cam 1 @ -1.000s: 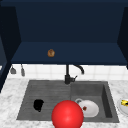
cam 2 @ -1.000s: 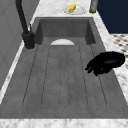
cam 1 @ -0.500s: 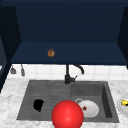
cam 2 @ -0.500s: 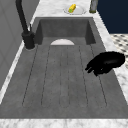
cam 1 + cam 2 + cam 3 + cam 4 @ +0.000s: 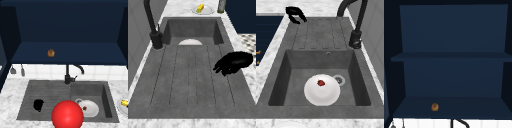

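My left hand (image 5: 38, 105) hovers over the ribbed draining board (image 5: 47, 92) near its front edge. Its fingers are relaxed, slightly bent, and hold nothing. The left side view has this hand (image 5: 234, 62) low over the board's front part (image 5: 190, 77), and in the right side view the hand (image 5: 295, 13) is at the board's far corner. A white plate (image 5: 321, 93) lies in the basin with a small red thing (image 5: 321, 82) on it. A big red ball (image 5: 67, 115) shows at the sink's front edge in the front view.
The black faucet (image 5: 68, 75) stands behind the sink between board and basin. A plate with a yellow thing (image 5: 201, 8) rests on the counter right of the sink. A small brown object (image 5: 435, 107) sits on the lowest shelf of the dark blue cabinet (image 5: 451, 57).
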`<state>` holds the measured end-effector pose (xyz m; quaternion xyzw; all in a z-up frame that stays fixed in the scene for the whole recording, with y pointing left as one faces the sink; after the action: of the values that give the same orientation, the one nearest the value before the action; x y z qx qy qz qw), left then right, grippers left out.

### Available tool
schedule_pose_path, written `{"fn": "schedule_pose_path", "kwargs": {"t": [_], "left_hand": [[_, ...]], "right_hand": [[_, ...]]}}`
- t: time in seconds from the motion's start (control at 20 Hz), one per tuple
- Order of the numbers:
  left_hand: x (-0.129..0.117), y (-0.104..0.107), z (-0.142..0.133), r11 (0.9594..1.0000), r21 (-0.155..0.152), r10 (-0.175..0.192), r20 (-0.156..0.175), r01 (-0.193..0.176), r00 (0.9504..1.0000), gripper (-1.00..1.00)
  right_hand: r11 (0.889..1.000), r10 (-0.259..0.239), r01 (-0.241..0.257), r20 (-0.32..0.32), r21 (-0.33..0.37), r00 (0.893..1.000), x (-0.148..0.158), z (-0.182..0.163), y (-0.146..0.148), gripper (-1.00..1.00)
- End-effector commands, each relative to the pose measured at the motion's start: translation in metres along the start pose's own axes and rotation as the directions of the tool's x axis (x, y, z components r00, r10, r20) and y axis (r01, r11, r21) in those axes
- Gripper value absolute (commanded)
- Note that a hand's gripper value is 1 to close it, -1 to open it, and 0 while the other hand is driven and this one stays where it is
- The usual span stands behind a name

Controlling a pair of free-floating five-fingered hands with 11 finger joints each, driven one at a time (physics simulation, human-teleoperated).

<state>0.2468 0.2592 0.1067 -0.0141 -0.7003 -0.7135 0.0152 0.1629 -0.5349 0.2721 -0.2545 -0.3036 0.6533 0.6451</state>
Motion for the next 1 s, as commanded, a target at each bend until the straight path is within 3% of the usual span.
{"fn": "schedule_pose_path", "kwargs": {"t": [0.0, 0.5, 0.95], "left_hand": [[0.0, 0.0, 0.0, 1.0, 0.0, 0.0, 0.0, 0.0, 1.0, 0.0], [0.0, 0.0, 0.0, 1.0, 0.0, 0.0, 0.0, 0.0, 1.0, 0.0], [0.0, 0.0, 0.0, 1.0, 0.0, 0.0, 0.0, 0.0, 1.0, 0.0]], "right_hand": [[0.999, 0.002, -0.002, 0.005, 0.046, 1.0, -0.002, -0.006, 0.002, -1.0], [0.994, -0.001, 0.001, 0.006, 0.111, 1.0, -0.01, -0.022, 0.007, -1.0], [0.992, -0.002, 0.002, 0.001, 0.124, 1.0, -0.015, -0.038, 0.011, -1.0]]}}
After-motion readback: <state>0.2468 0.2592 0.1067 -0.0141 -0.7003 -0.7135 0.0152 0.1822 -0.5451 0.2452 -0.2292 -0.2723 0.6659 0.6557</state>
